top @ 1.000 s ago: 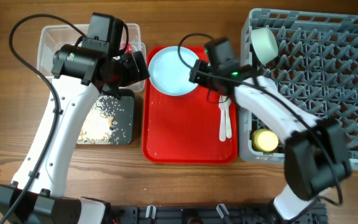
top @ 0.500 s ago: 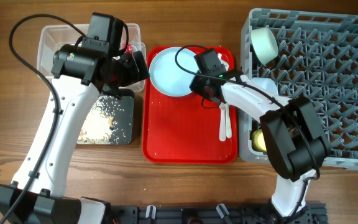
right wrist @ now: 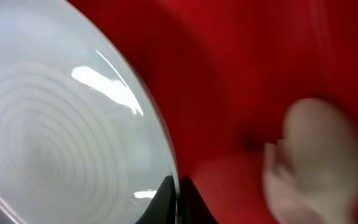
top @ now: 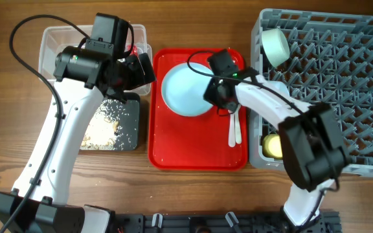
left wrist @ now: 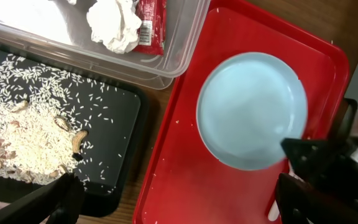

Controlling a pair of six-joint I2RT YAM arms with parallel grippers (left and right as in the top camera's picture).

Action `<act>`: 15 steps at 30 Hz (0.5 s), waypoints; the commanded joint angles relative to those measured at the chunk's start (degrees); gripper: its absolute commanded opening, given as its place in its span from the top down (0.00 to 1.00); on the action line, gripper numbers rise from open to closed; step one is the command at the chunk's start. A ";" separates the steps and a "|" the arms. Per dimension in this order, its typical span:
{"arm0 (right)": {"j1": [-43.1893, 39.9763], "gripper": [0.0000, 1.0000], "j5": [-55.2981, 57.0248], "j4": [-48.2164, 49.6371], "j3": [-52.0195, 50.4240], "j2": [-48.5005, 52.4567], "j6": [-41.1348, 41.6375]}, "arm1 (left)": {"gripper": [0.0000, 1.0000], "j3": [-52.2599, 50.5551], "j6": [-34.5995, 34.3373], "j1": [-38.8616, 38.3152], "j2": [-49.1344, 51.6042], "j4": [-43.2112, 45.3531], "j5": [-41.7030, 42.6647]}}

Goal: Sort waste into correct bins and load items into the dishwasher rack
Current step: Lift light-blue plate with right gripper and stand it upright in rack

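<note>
Three views are dividing the scene between them. The overhead one is taking in the grey dishwasher rack (top: pixel 342 90) at 3 o'clock. A pale green bowl (top: pixel 275 45) is lying on its side at the rack's 11 o'clock corner, and a small yellow cup (top: pixel 275 146) is sitting near its 7 o'clock corner. The left wrist view is looking into the clear tub (left wrist: pixel 185 43), where crumpled white tissue (left wrist: pixel 114 20) and a red wrapper (left wrist: pixel 149 18) are lying against each other. It is also showing rice scraps (left wrist: pixel 23 134) with brown bits spreading over the black tray (left wrist: pixel 126 124) just beside the tub. The right wrist view, blurred, is giving a plate and white fork and spoon heads close up against red.

Brown wood-grain surface (top: pixel 193 194) is carrying everything. The red serving tray (top: pixel 173 145) is sitting between the black tray and the rack, with a white fork and a white spoon lying along its 3 o'clock side.

The right claw (top: pixel 212 90) is pinching the pale blue plate (top: pixel 185 90) at its 3 o'clock rim, its dark fingertips (right wrist: pixel 165 198) nearly meeting across the edge. The plate is sitting over the red tray's 12 o'clock half; whether it is resting or raised, I cannot tell. The left claw (left wrist: pixel 179 190) is hanging wide apart and holding nothing, one finger over the black tray and the other over the red tray.
</note>
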 commanded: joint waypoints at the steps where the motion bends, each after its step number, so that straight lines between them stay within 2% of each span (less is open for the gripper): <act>1: -1.16 0.96 7.65 -4.63 5.81 -11.32 -12.00 | 0.00 0.59 0.24 0.22 -0.42 0.00 -0.96; 6: -2.51 0.96 19.12 -7.06 7.76 -24.76 -19.76 | 0.00 0.59 0.22 0.22 -0.42 -0.02 -0.96; 9: -3.80 0.96 32.04 -9.07 7.76 -35.26 -27.63 | 0.00 0.59 0.22 0.22 -0.42 0.00 -0.96; 15: -8.20 0.96 53.20 -10.25 7.74 -44.83 -42.21 | 0.00 0.59 0.24 0.22 -0.42 0.00 -0.96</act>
